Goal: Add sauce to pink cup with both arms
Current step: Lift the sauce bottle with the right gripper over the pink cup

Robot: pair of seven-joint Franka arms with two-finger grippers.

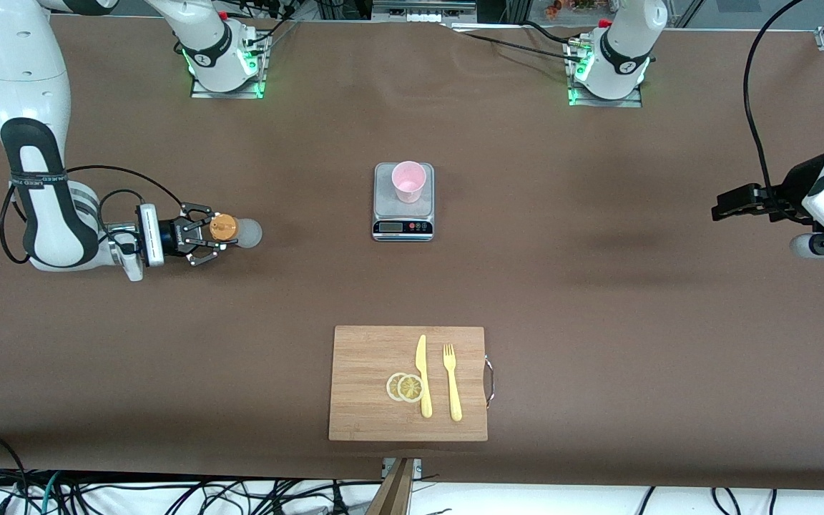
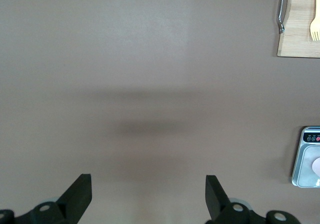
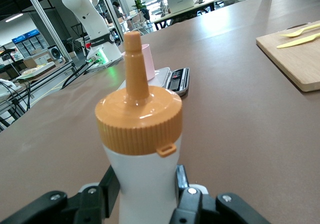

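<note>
Sauce [image 1: 237, 231] upright between right end effector [image 1: 213, 242] fingers, not yet gripped.

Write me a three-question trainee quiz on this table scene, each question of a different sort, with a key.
1. True or false: the pink cup stands on the scale.
2. What does the right hand have its fingers around?
A. the fork
B. the sauce bottle
C. the knife
3. Fill in: the lemon slices, knife and fork lie on the ____.

Key
1. True.
2. B: its fingers sit either side of the sauce bottle, toward the right arm's end of the table. The left hand waits open over bare table at the other end.
3. Cutting board, nearer to the front camera than the scale.
</note>
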